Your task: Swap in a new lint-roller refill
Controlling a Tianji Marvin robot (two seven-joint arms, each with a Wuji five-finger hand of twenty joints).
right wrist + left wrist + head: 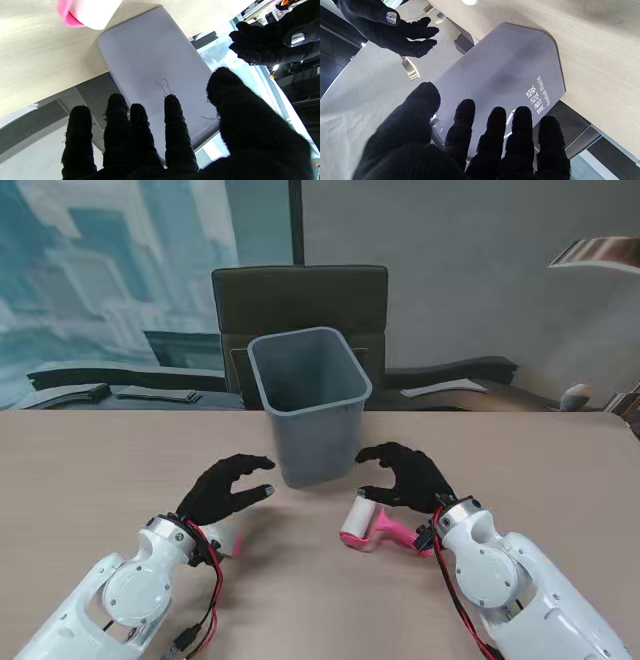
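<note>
A pink-handled lint roller (377, 526) with a white roll lies on the table, just nearer to me than my right hand (407, 476). That hand hovers over its roll end, fingers spread and curled, holding nothing. The roll end (87, 11) also shows in the right wrist view. My left hand (226, 488) floats open to the left of the grey waste bin (310, 405), empty too. A small white and pink object (229, 543) lies beside my left wrist, mostly hidden. Both wrist views look past spread fingers (495, 130) (172, 117) at the bin's wall (502, 72) (155, 62).
The bin stands upright between the two hands, printed "Residual Waste" (540, 96). Behind the table's far edge stands a dark chair (300, 295). Pale wooden table (90, 480) extends to both sides.
</note>
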